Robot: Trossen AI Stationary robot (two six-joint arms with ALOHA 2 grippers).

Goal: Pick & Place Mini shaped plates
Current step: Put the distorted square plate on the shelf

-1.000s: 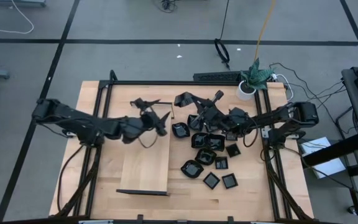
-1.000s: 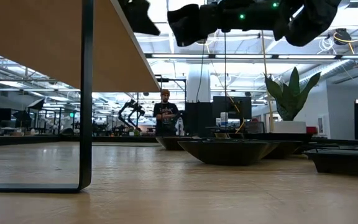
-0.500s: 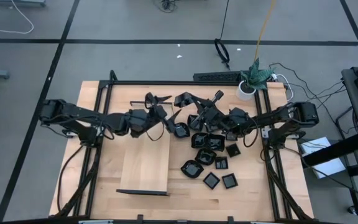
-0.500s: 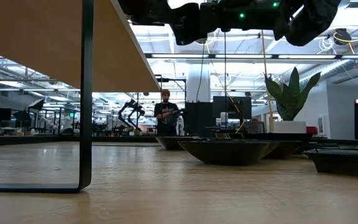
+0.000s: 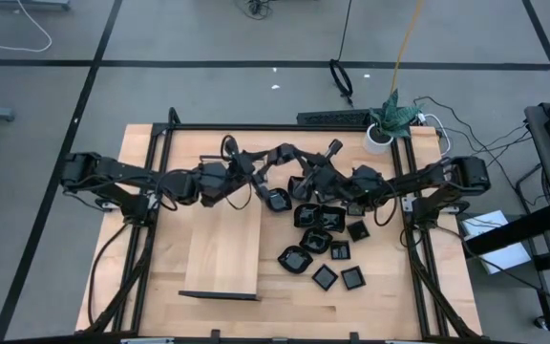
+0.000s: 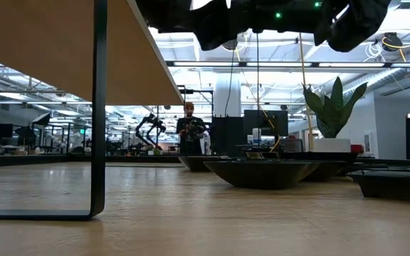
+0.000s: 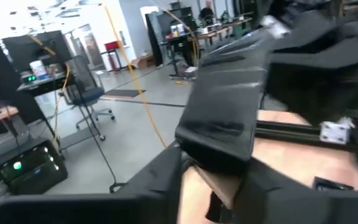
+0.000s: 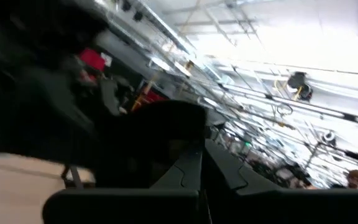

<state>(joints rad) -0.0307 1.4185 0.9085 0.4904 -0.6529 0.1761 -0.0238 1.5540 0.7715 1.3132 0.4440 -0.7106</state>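
Wooden table [image 5: 160, 277] bears black plates [image 5: 325, 277] and board [image 5: 222, 258].

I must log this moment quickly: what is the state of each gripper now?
Left gripper: closed on a black plate, held up between the two arms.
Right gripper: shut on the same plate.

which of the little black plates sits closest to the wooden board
The plate at the cluster's upper left, just off the wooden board's top right corner; the other plates lie farther right.

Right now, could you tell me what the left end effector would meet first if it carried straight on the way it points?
Probably the right end effector, which holds a black dish just ahead of the left end effector; heights are unclear.
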